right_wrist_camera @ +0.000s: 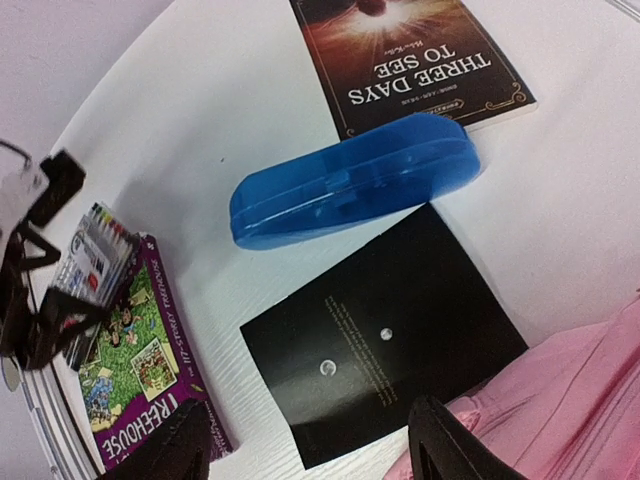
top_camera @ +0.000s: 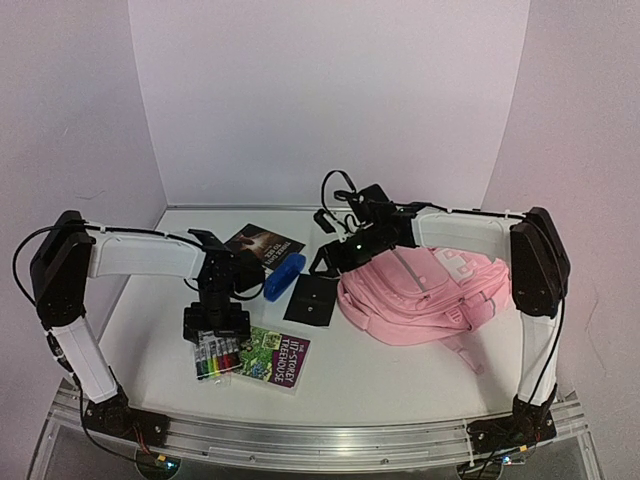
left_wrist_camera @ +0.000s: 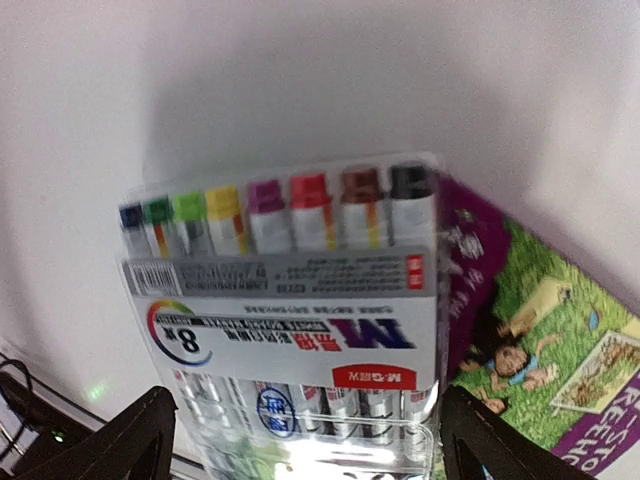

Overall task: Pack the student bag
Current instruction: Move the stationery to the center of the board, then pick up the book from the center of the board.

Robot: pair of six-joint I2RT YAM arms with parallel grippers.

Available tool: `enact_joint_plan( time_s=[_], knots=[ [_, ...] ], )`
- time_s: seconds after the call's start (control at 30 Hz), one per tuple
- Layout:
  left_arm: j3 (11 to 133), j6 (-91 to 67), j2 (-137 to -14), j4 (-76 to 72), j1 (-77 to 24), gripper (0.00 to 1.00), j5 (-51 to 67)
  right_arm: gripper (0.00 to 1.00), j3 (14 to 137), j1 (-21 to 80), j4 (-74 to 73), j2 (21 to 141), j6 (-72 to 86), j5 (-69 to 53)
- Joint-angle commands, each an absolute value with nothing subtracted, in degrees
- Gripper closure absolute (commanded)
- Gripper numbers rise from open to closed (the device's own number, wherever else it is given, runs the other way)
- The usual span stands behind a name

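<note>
White table [top_camera: 400, 385], matte surface. Back wall [top_camera: 330, 90], left wall [top_camera: 60, 110] and right wall [top_camera: 590, 120] are plain white panels with a faint lilac cast. Aluminium rail [top_camera: 320, 440] runs along the table's near edge. Lighting is even and diffuse, with soft shadows.

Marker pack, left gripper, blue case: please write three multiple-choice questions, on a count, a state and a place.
1. How many markers does the marker pack hold? A five; B eight; C twelve.
2. How is the left gripper? A shut on the pack; B open, a finger on each side of the pack; C open, far from it.
3. Where does the blue case lie? A between the Three Days to See book and the black booklet; B on the marker pack; C between the left gripper's fingers.
1 B: eight coloured caps show in a row. 2 B: its fingers stand apart, the pack between them. 3 A: the book is on one side of it, the booklet on the other.
</note>
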State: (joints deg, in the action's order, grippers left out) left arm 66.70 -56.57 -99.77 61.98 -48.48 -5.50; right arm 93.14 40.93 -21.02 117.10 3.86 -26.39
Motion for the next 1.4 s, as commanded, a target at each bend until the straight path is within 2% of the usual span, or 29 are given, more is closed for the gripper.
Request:
enact_joint_plan(
  time_s=[0.0,0.13,0.33,0.47,0.67,0.9,1.1,1.37],
  knots=[
    [70.9,-49.4,-97.6,64.0,-41.0,0.09,-10.4,0.27,89.7,41.4,-21.3,112.4,3.0,-29.7],
    [71.6,-46.6,-97.9,62.0,-34.2,0.08,-8.2,0.26,87.3,41.8,-21.8,111.6,2.4,-33.4],
    [69.0,-47.4,-90.9,57.4,-34.6,0.04,-1.0,0.23,86.6,44.5,-22.9,113.3,1.1,-36.7],
    [65.5,-48.0,-85.3,55.7,-40.3,0.01,4.3,0.24,87.8,45.0,-23.0,115.7,1.6,-37.3],
    [67.1,-55.3,-89.7,60.7,-53.0,0.00,4.6,0.23,89.3,46.2,-23.1,118.6,1.9,-38.0],
    [65.8,-61.2,-95.9,63.4,-54.4,0.00,3.6,0.23,89.6,46.5,-23.1,119.3,2.0,-38.5],
    [64.7,-62.0,-99.5,66.7,-51.0,0.00,0.6,0.24,88.3,46.6,-23.1,118.6,1.9,-37.8],
    [61.0,-56.8,-94.4,66.7,-39.3,0.00,-5.5,0.23,87.1,46.5,-23.5,116.9,0.8,-37.3]
  ],
)
